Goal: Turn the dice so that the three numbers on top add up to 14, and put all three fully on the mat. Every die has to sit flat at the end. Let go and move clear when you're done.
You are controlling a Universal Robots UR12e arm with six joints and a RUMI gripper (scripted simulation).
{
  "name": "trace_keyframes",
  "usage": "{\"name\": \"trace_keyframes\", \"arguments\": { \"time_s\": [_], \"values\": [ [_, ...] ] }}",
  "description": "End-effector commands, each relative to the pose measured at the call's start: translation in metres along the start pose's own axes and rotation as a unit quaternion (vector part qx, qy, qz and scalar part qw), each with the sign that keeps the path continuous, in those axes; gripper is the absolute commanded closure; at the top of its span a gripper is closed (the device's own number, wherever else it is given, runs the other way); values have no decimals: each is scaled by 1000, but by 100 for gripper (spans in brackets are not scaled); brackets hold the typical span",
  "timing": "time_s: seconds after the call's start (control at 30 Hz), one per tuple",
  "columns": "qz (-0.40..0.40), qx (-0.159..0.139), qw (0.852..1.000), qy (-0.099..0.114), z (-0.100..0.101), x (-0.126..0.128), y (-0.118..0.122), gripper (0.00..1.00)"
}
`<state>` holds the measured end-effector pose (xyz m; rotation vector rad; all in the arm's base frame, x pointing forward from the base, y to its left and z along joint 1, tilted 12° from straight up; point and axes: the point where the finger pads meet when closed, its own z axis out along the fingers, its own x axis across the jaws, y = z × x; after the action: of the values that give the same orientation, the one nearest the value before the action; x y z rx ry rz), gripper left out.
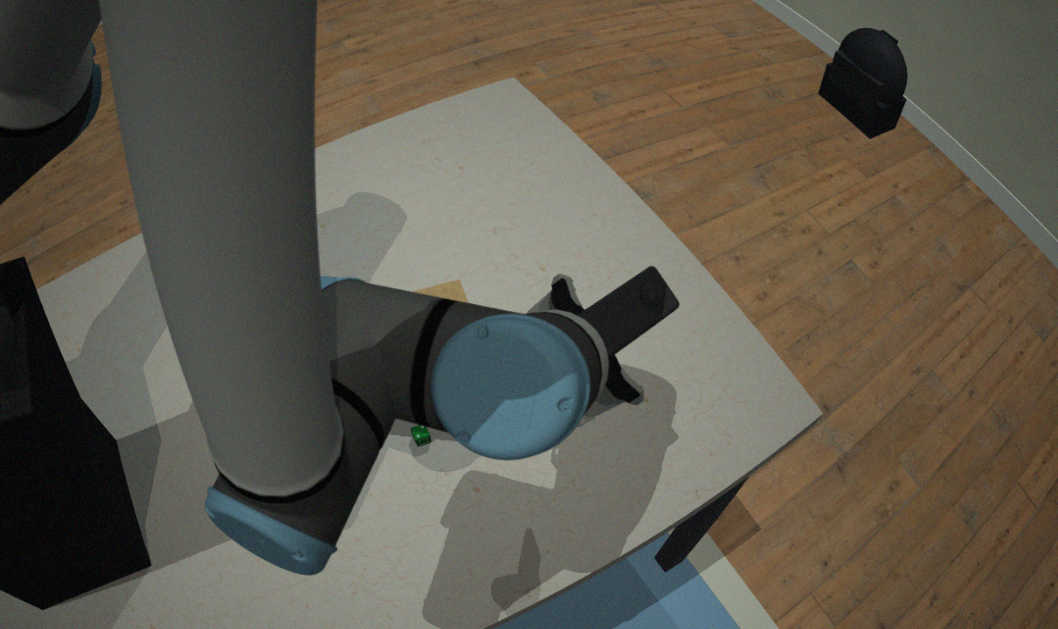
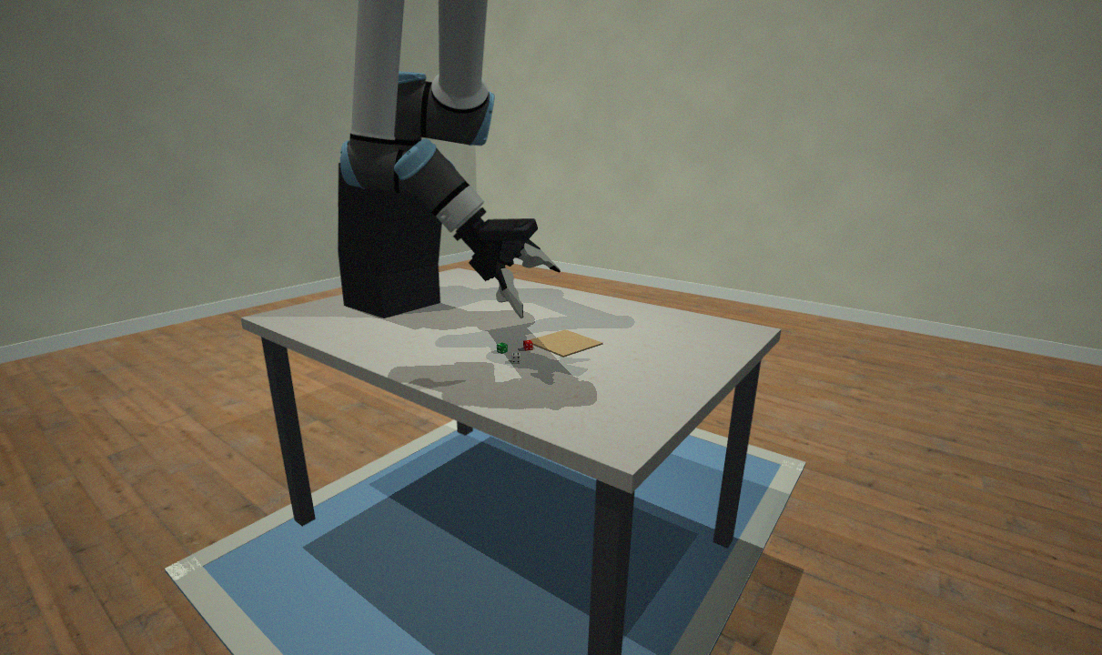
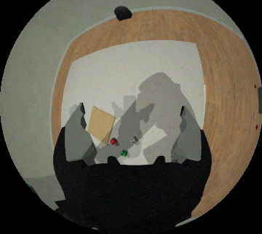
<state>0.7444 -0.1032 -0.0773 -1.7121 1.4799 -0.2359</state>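
Note:
The green die [image 1: 420,434] [image 2: 501,347] [image 3: 124,153], the red die [image 2: 527,344] [image 3: 113,141] and the pale grey die [image 2: 515,357] [image 3: 133,139] sit close together on the table, off the mat. The red die is nearest the tan mat [image 1: 442,290] [image 2: 571,342] [image 3: 101,125], just beside its edge. The top numbers are too small to read. My gripper [image 2: 540,293] [image 3: 133,105] is wide open and empty, tilted, above the table. In the top view the arm hides the red and grey dice and most of the mat.
The table [image 1: 508,148] [image 2: 660,390] [image 3: 109,70] carries broad arm shadows, which fall over the dice area. The black robot pedestal [image 1: 39,469] [image 2: 387,260] stands at one end of the table. A dark rounded object [image 1: 864,82] [image 3: 123,13] is beyond the table.

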Motion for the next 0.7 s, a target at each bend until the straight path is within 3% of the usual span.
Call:
{"name": "trace_keyframes", "arguments": {
  "time_s": [0.0, 0.1, 0.2, 0.27, 0.43, 0.67],
  "values": [
    [-54, -52, 997, 22, 12, -11, 20, 0],
    [-86, -83, 992, 33, 16, -17, 31, 0],
    [-90, -86, 992, 34, 17, -17, 33, 0],
    [-130, -124, 983, 46, 20, -24, 47, 0],
    [-173, -164, 970, 58, 21, -31, 62, 0],
    [-246, -232, 938, 73, 17, -42, 86, 0]
  ]
}}
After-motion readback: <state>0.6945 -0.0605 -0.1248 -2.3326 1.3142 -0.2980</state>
